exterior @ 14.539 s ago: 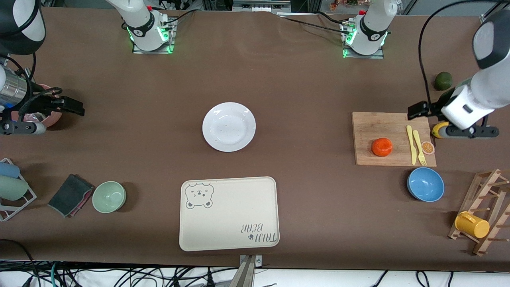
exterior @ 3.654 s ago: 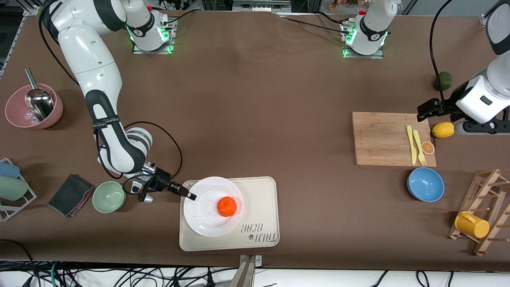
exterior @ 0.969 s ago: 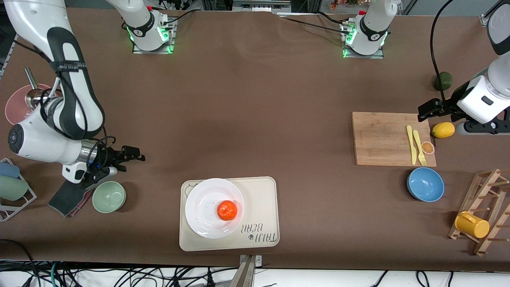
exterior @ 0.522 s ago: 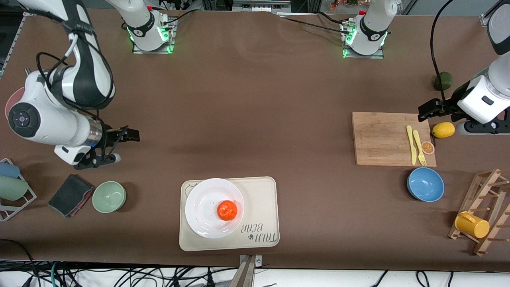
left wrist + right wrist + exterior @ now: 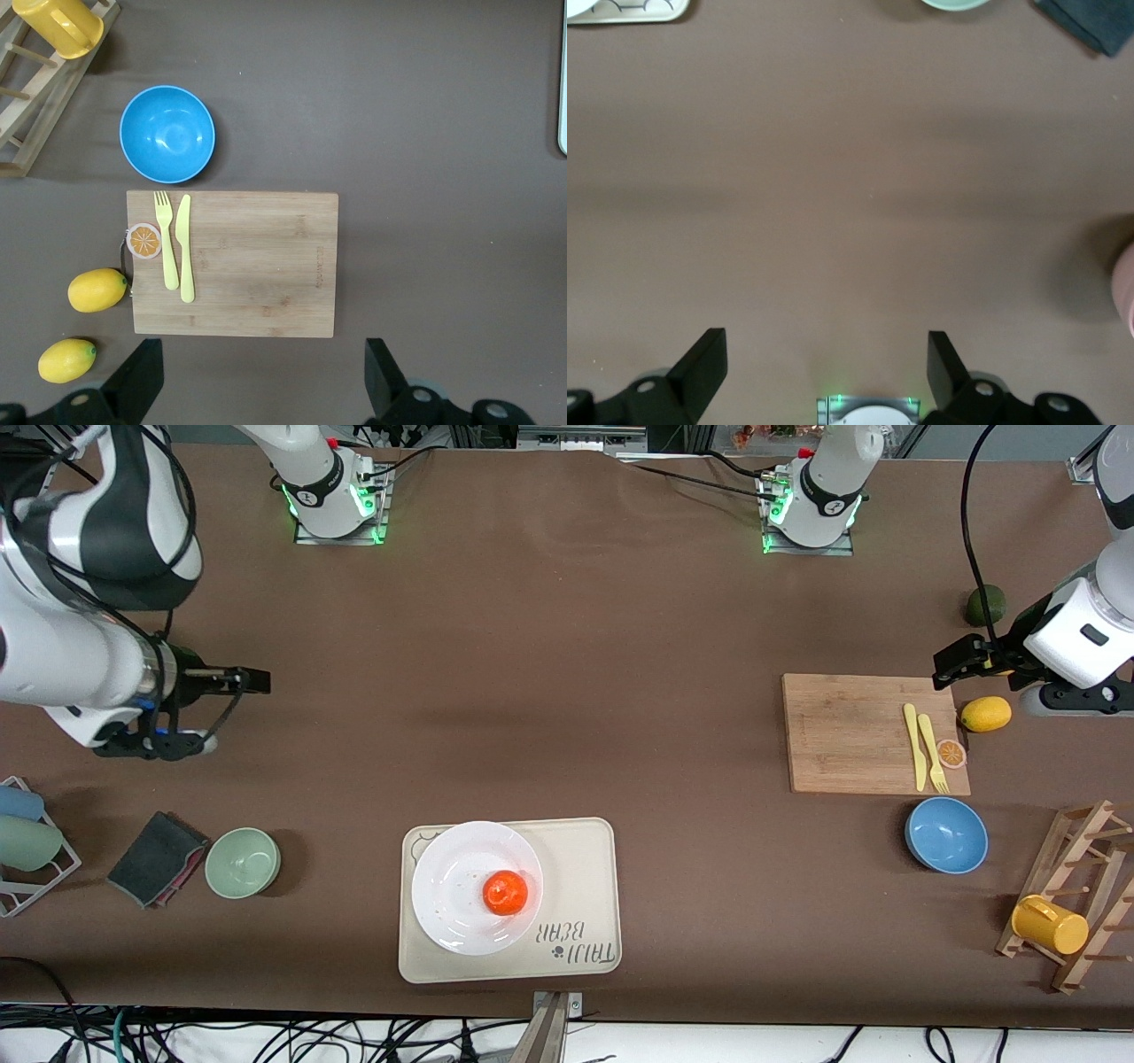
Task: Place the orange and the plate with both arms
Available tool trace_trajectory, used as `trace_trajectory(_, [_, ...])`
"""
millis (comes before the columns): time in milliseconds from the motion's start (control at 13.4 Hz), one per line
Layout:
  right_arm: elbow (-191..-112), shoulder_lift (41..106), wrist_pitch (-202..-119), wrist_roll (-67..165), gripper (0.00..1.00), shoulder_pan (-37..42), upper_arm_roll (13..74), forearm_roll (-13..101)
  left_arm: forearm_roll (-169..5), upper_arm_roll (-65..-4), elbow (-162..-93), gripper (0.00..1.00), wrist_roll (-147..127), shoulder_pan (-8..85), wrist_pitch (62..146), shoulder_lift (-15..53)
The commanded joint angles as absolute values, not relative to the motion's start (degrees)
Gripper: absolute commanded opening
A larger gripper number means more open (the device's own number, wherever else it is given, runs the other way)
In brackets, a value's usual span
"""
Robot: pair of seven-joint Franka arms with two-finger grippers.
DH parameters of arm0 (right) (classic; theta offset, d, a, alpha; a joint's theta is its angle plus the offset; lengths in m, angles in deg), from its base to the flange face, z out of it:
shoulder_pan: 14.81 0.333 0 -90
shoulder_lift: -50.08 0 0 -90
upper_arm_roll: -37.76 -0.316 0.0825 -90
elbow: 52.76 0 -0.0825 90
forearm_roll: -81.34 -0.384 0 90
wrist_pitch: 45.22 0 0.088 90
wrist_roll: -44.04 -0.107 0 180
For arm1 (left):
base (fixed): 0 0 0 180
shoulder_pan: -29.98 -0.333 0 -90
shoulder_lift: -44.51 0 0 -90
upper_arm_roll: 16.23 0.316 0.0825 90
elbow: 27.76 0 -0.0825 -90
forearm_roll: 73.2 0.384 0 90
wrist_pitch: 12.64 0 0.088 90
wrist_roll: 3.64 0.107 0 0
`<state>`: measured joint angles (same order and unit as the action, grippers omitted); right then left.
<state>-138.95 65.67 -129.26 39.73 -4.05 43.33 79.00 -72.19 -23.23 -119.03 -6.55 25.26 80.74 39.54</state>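
Observation:
The orange (image 5: 505,893) sits in the white plate (image 5: 447,877), and the plate rests on the cream bear tray (image 5: 580,868) near the front camera's edge of the table. My right gripper (image 5: 252,681) hangs open and empty over bare table toward the right arm's end, well away from the tray. In the right wrist view the right gripper (image 5: 824,363) shows spread fingers over brown table, with a tray corner (image 5: 656,11) at the frame's edge. My left gripper (image 5: 952,662) is open and empty beside the cutting board. The left wrist view has this gripper (image 5: 261,372) by the cutting board.
The cutting board (image 5: 850,731) carries a yellow fork and knife (image 5: 926,748) and an orange slice (image 5: 951,754). A lemon (image 5: 985,714), an avocado (image 5: 984,605), a blue bowl (image 5: 946,834) and a mug rack (image 5: 1076,903) are nearby. A green bowl (image 5: 243,862) and cloth (image 5: 158,858) lie toward the right arm's end.
My right arm has come down a little and moved out from its own base toward the middle of the table. The left arm has risen a little. Plate and orange have moved onto the tray.

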Motion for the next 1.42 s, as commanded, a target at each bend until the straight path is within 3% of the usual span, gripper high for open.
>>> trace_trajectory(0, [-141.43,62.04,-128.8,38.95,1.0,-4.0,43.74,80.63,-72.67,-22.91,-118.38,1.0,-5.74,25.67,79.74,39.86])
trace_trajectory(522, [-145.91,58.35,-133.1,39.56,1.0,-4.87,43.39,80.99,-73.64,-23.7,-119.43,1.0,-8.11,25.06,80.35,40.38])
trace_trajectory(746, [-150.93,54.39,-137.33,39.99,1.0,-15.75,34.8,80.99,-73.64,-23.7,-119.43,1.0,-8.21,25.05,80.35,40.38])
trace_trajectory(1342, [-146.89,53.24,-133.2,40.61,1.0,-15.6,37.59,81.25,-73.64,-23.7,-119.34,1.0,-8.21,25.05,80.26,40.38])
